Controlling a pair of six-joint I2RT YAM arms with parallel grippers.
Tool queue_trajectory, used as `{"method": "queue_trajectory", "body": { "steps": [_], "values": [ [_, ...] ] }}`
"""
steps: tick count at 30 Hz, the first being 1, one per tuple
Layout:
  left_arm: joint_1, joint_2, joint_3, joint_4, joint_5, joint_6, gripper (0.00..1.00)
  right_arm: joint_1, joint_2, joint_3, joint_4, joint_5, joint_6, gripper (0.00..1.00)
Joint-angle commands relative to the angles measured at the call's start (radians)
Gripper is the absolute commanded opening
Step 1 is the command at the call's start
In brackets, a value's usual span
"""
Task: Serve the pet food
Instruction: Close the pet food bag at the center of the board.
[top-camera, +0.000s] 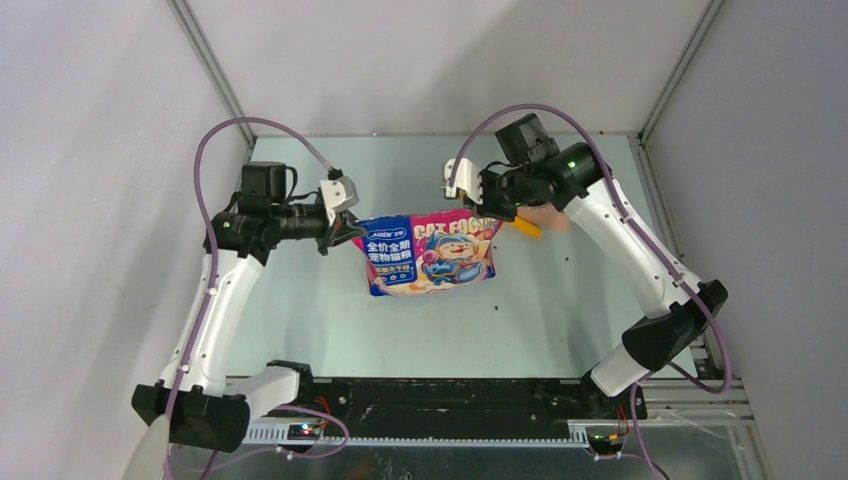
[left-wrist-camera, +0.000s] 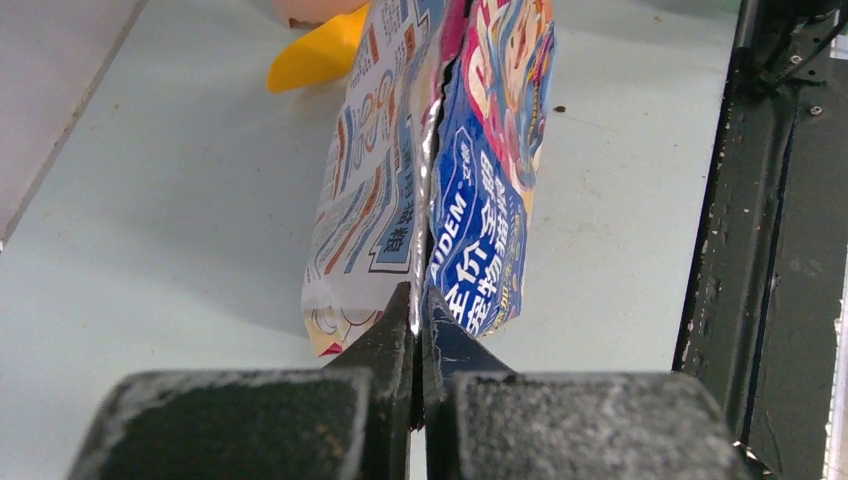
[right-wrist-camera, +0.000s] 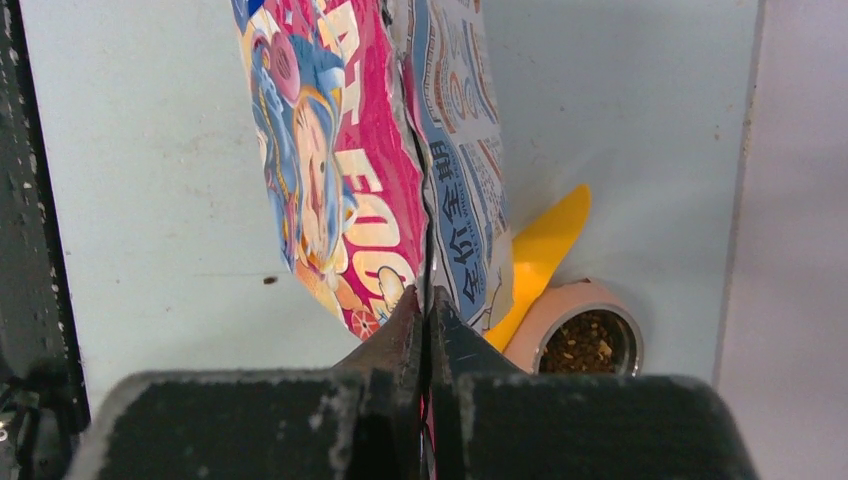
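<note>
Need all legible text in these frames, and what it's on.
"CAT FOOD": pink top of the glossy pink-and-blue printed bag.
"AIDEM": the bag's blue panel.
"全价全期宠物猫粮": same blue panel.
Small print elsewhere on the bag: too blurred to read.

The right gripper (right-wrist-camera: 428, 300) clamps the seam of a bag (right-wrist-camera: 340, 170), jaws pressed together on the foil edge. The bag, printed with a pink-and-blue cartoon on one face and blue text on the other, hangs edge-on above a pale table (right-wrist-camera: 150, 150). Behind it, a yellow scoop (right-wrist-camera: 545, 250) leans at the rim of a pink bowl (right-wrist-camera: 560, 305) holding brown kibble (right-wrist-camera: 585, 345). A dark speck (right-wrist-camera: 268, 280) lies on the table near a black rail (right-wrist-camera: 25, 250).
</note>
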Motion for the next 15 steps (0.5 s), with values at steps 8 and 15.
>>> {"method": "queue_trajectory", "body": {
  "steps": [8, 15],
  "values": [
    [0.012, -0.016, 0.173, 0.072, -0.004, -0.158, 0.00, 0.080, 0.043, 0.263, -0.214, 0.254, -0.061, 0.00],
    [-0.034, -0.016, 0.182, 0.029, 0.007, -0.154, 0.00, 0.084, 0.045, 0.243, -0.145, 0.027, 0.002, 0.41]
  ]
}}
